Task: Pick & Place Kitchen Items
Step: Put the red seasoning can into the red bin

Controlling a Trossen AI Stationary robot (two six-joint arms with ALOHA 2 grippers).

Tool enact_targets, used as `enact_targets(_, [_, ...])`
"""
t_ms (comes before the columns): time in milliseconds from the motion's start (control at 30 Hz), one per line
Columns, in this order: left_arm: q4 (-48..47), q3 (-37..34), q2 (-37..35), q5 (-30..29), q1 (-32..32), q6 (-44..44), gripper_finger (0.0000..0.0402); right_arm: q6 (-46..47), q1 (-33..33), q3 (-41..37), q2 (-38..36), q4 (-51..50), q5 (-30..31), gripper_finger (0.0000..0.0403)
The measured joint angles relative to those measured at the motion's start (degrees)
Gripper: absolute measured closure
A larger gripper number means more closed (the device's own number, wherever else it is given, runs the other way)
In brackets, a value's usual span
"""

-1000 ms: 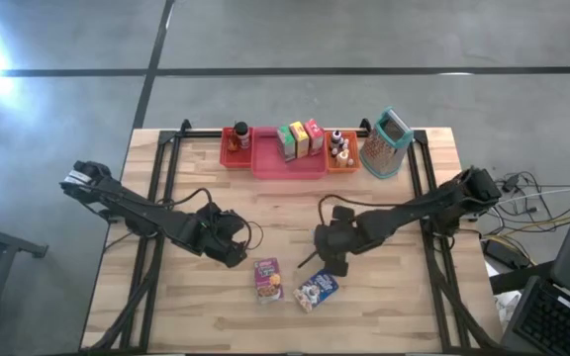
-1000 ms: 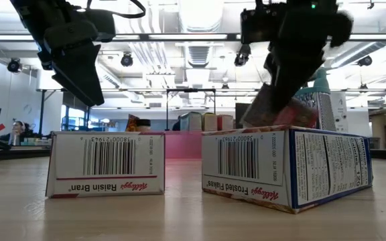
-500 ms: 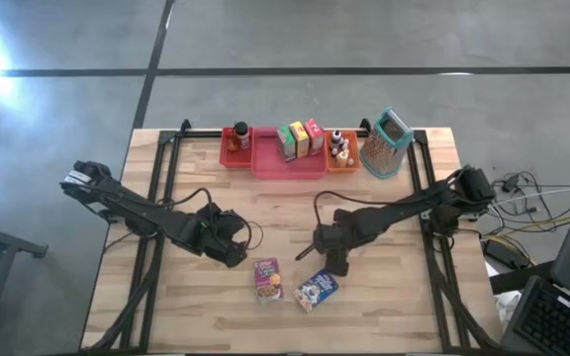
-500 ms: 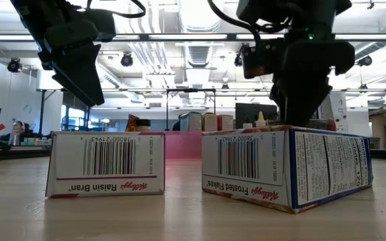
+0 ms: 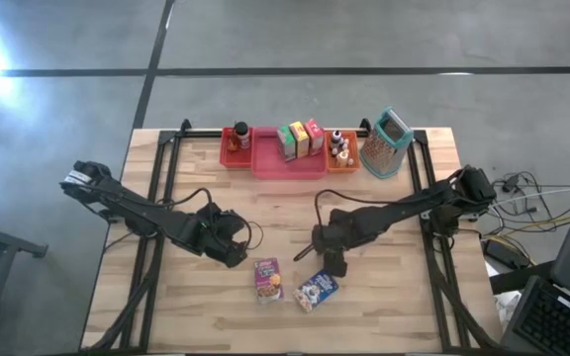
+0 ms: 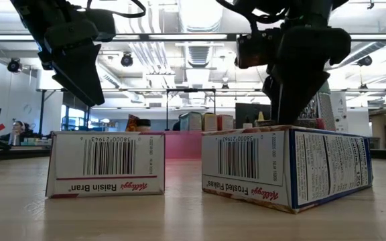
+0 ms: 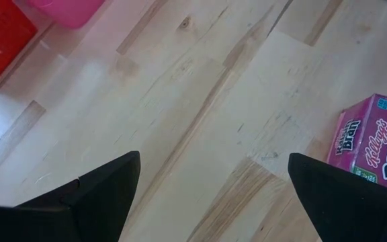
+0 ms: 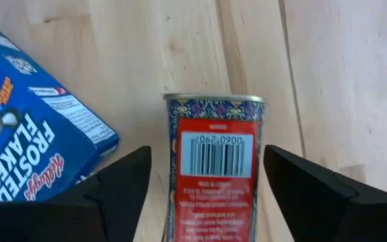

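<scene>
A red-labelled tin point(image 8: 213, 161) with a barcode sits on the table between the fingers of my open right gripper point(image 8: 207, 149), with a gap showing on either side. The blue Frosted Flakes box point(image 5: 316, 289) lies just beside it toward the near edge and hides it in the low view. The pink Raisin Bran box point(image 5: 267, 279) lies to that box's left. My left gripper point(image 5: 231, 249) hangs open over bare wood, to the left of and slightly beyond the Raisin Bran box point(image 7: 375, 141).
Along the far edge stand a red bin point(image 5: 236, 146), a pink bin point(image 5: 290, 158) with small boxes and an orange bin point(image 5: 341, 158) with tiny bottles. A metal grater point(image 5: 386, 143) stands at their right. Bare wood lies between the bins and the arms.
My right gripper has come down a little and tipped steeper behind the Frosted Flakes box. The tin, held tilted above that box a second ago, has gone down out of the low view's sight. My left arm has kept still.
</scene>
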Motion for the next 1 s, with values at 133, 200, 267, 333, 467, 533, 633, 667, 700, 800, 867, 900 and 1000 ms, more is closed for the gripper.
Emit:
enact_targets(133, [0.0,0.0,0.0,0.0,0.0,0.0,0.0019,0.8,0.7,0.0,-0.8,-3.4,1.5,0.0112])
enact_targets(200, [0.1,0.0,0.0,0.0,0.0,0.0,0.0019,1.4,1.6,-0.1,-1.3,-6.2,3.5,0.0117])
enact_targets(267, [0.1,0.0,0.0,0.0,0.0,0.0,0.0019,2.3,2.7,-0.2,-1.8,-8.4,4.6,0.0126])
enact_targets(333, [0.2,0.0,0.0,0.0,0.0,0.0,0.0019,3.3,3.8,-0.5,-3.1,-9.6,5.2,0.0134])
enact_targets(467, [0.3,0.0,0.0,0.0,0.0,0.0,0.0019,4.6,5.6,-1.6,-5.9,-9.9,7.9,0.0144])
enact_targets(533, [0.3,0.0,0.0,0.0,0.0,0.0,0.0019,5.4,6.4,-2.4,-7.8,-9.9,8.3,0.0143])
enact_targets(633, [0.4,0.0,0.0,0.0,0.0,0.0,0.0019,7.7,8.1,-4.2,-10.8,-10.5,9.8,0.0130])
enact_targets(667, [0.4,0.0,0.0,0.0,0.0,0.0,0.0019,8.9,8.9,-5.2,-12.0,-10.9,10.6,0.0125])
enact_targets(700, [0.4,0.0,0.0,0.0,0.0,0.0,0.0019,10.1,9.7,-6.4,-13.2,-11.2,11.2,0.0119])
enact_targets(800, [0.4,0.0,0.0,0.0,0.0,0.0,0.0019,13.9,12.3,-11.5,-16.9,-10.0,13.7,0.0100])
enact_targets(867, [0.4,0.0,0.0,0.0,0.0,0.0,0.0019,16.0,14.0,-15.6,-19.0,-5.8,16.7,0.0088])
enact_targets(900, [0.4,0.0,0.0,0.0,0.0,0.0,0.0019,16.9,14.6,-17.6,-19.8,-3.1,17.9,0.0082])
enact_targets(1000, [0.5,0.0,0.0,0.0,0.0,0.0,0.0019,16.7,15.5,-23.2,-21.3,5.5,18.9,0.0063])
